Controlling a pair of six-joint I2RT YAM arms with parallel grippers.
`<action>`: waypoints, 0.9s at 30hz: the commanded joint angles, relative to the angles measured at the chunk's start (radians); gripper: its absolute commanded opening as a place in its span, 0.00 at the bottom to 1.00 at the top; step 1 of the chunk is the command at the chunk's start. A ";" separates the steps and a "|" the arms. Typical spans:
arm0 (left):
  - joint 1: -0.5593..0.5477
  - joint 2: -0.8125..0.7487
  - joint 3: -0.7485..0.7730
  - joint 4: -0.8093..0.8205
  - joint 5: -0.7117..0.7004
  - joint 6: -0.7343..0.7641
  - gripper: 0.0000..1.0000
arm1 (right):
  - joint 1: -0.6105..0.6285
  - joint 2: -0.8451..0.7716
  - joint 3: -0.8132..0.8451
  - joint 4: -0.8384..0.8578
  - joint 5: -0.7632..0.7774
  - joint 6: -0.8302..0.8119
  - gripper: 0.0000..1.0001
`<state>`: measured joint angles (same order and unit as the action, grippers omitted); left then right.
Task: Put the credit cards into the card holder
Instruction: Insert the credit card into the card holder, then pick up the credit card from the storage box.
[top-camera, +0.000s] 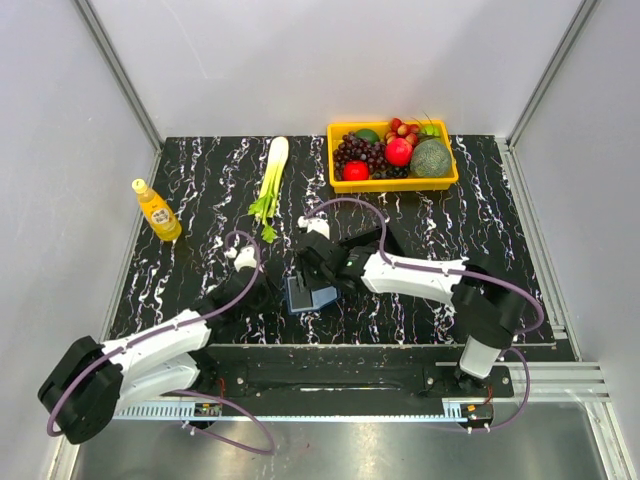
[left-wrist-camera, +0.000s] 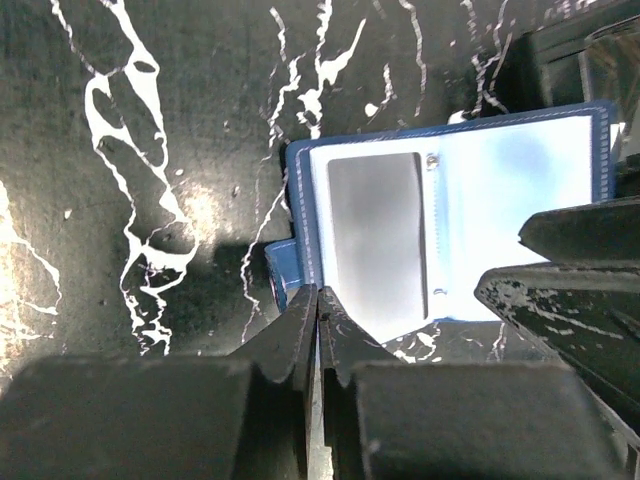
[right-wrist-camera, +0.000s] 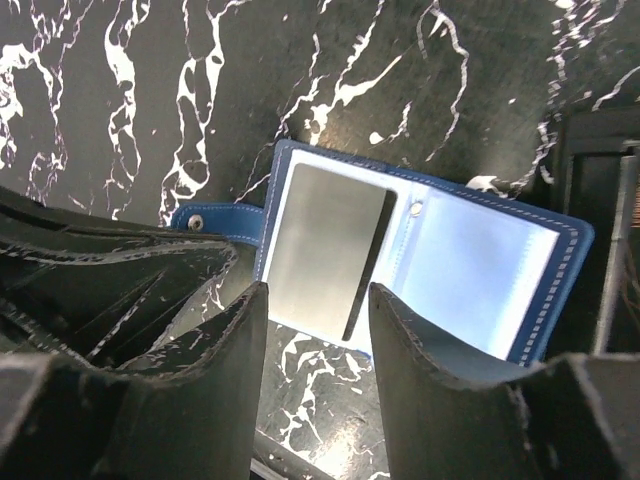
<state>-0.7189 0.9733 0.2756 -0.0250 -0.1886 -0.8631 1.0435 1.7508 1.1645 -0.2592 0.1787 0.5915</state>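
The card holder (top-camera: 299, 295) lies open on the black marbled table, its pale blue inside up. A grey credit card (right-wrist-camera: 320, 250) sits in its left pocket (left-wrist-camera: 375, 230), with a dark edge showing along the card's right side. My right gripper (right-wrist-camera: 318, 300) hangs open just above the holder's (right-wrist-camera: 480, 270) near edge, nothing between its fingers. My left gripper (left-wrist-camera: 318, 297) is shut, its tips at the edge of the holder (left-wrist-camera: 500, 190) by the card pocket; I see nothing held in it. The right gripper's fingers (left-wrist-camera: 570, 290) reach in from the right of the left wrist view.
A black tray (right-wrist-camera: 600, 200) stands just right of the holder. At the back stand a yellow basket (top-camera: 395, 184) of fruit, a green stalk vegetable (top-camera: 272, 175) and a yellow bottle (top-camera: 157, 210) at the left. The holder's strap (right-wrist-camera: 215, 222) sticks out to its left.
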 joint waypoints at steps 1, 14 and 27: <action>-0.002 -0.033 0.085 -0.023 -0.037 0.053 0.08 | -0.034 -0.063 0.003 -0.023 0.074 -0.024 0.49; -0.005 0.162 0.257 0.071 0.087 0.164 0.15 | -0.287 -0.254 -0.072 -0.126 0.025 -0.148 0.47; -0.005 0.280 0.266 0.083 0.120 0.144 0.15 | -0.303 -0.267 -0.134 -0.078 -0.106 -0.118 0.33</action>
<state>-0.7200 1.2484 0.5159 0.0032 -0.0967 -0.7254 0.7372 1.5146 1.0515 -0.3553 -0.0021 0.4522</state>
